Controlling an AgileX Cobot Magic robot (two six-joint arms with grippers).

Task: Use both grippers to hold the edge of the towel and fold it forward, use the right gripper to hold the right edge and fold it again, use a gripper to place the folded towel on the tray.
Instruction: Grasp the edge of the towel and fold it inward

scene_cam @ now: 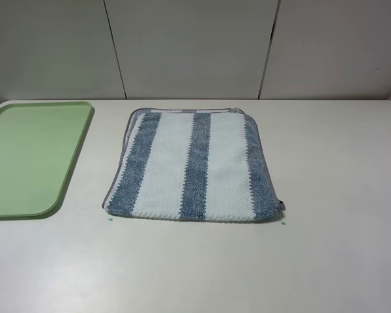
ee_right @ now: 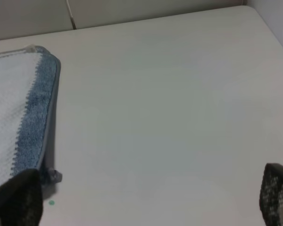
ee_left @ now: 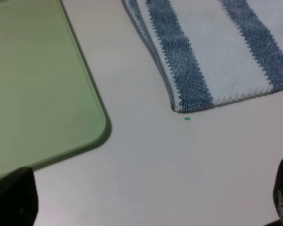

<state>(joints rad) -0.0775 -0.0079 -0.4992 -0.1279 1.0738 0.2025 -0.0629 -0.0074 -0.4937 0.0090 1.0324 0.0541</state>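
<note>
On a white table [scene_cam: 339, 195], the striped towel [scene_cam: 195, 166] lies flat near the middle, with the green tray [scene_cam: 26, 156] near its left side but not touching it. The towel's left side shows stacked layers of grey hem [ee_left: 155, 56], and a small tag [ee_right: 54, 176] juts from its near right corner. A green dot [scene_cam: 109, 220] marks the table just off the near left corner. The left gripper [ee_left: 149, 193] hangs over bare table between tray and towel, fingers [ee_left: 14, 195] spread wide and empty. The right gripper [ee_right: 148, 194] is likewise spread and empty beside the tagged corner.
</note>
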